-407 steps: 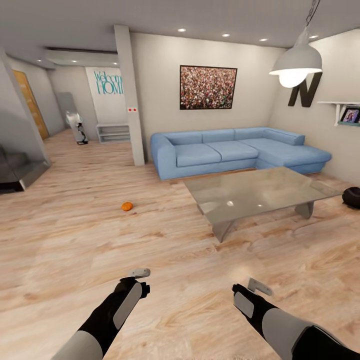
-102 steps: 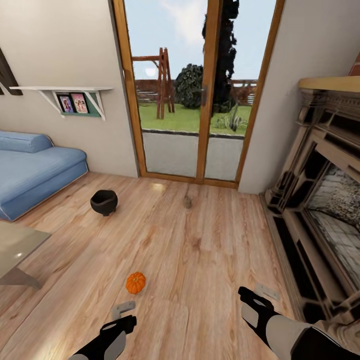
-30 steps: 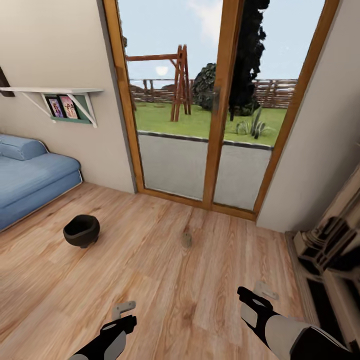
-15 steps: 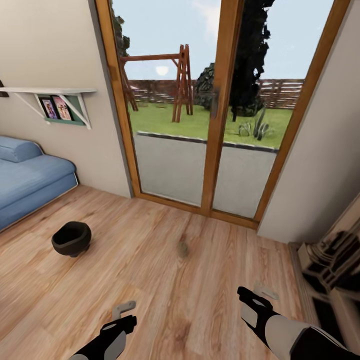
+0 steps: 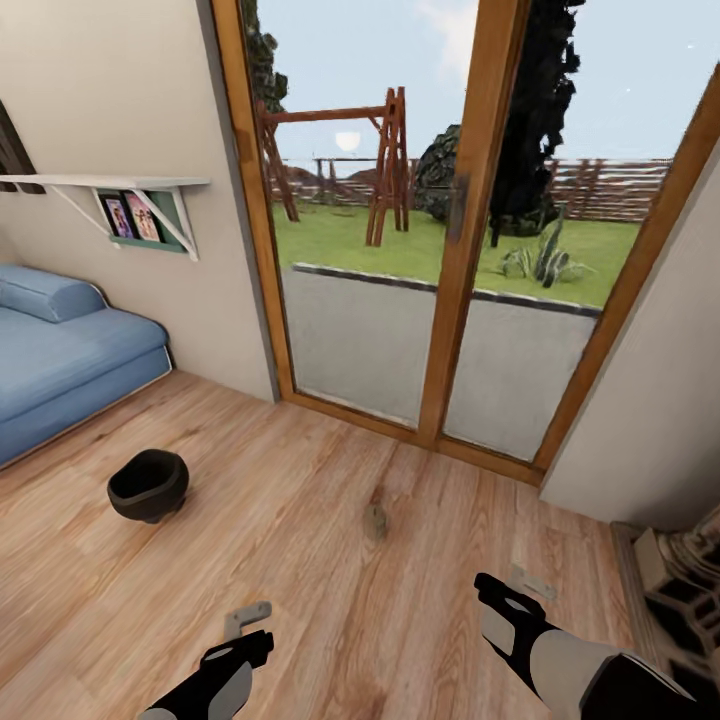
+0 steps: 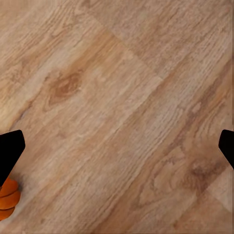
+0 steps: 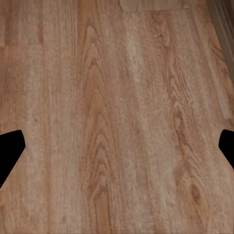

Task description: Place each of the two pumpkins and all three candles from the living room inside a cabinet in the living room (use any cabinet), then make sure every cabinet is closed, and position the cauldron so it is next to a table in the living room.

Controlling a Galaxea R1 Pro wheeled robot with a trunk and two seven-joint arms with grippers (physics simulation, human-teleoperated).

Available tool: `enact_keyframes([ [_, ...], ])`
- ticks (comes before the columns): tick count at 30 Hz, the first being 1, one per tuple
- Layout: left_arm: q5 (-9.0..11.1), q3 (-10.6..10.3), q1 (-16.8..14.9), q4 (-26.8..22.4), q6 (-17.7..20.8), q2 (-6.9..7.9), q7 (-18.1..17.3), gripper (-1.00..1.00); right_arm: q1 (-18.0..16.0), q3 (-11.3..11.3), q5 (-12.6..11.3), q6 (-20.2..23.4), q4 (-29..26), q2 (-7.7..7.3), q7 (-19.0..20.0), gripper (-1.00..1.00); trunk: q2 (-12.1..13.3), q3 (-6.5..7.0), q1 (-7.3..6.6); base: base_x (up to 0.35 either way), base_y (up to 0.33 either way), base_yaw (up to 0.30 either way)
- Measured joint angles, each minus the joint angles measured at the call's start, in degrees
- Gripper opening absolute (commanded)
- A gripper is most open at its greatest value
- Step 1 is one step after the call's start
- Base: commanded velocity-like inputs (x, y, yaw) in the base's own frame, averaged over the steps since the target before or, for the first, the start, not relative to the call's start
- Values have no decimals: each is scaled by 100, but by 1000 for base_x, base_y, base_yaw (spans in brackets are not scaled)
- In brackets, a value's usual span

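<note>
The black cauldron [image 5: 148,485] stands on the wood floor at the left, a short way from the sofa. A small pale grey candle [image 5: 375,520] stands on the floor ahead, in front of the glass door. An orange pumpkin [image 6: 7,200] shows partly at the edge of the left wrist view, beside one fingertip. My left gripper [image 5: 246,620] [image 6: 117,151] hangs open over bare floor, holding nothing. My right gripper [image 5: 524,583] [image 7: 117,148] is open too, over bare planks. The cabinet and the table are out of view.
A blue sofa [image 5: 60,350] fills the left side under a wall shelf [image 5: 110,185] with photos. A wood-framed glass door [image 5: 450,250] to the garden is straight ahead. A dark fireplace surround [image 5: 685,590] juts in at the lower right.
The whole view has shifted as the camera moved nearer the door, and the fireplace has slid toward the right edge. Both arms hold the same pose, grippers still open.
</note>
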Motion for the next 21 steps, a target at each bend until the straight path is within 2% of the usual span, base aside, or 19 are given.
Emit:
enact_keyframes([
  [9, 0, -2, 0, 0, 0, 0, 0, 100, 0, 0, 0, 0, 0, 0, -1, 100, 0, 0, 0, 294, -29, 58],
  [21, 0, -4, 0, 0, 0, 0, 0, 100, 0, 0, 0, 0, 0, 0, -3, 100, 0, 0, 0, 294, -44, 5],
])
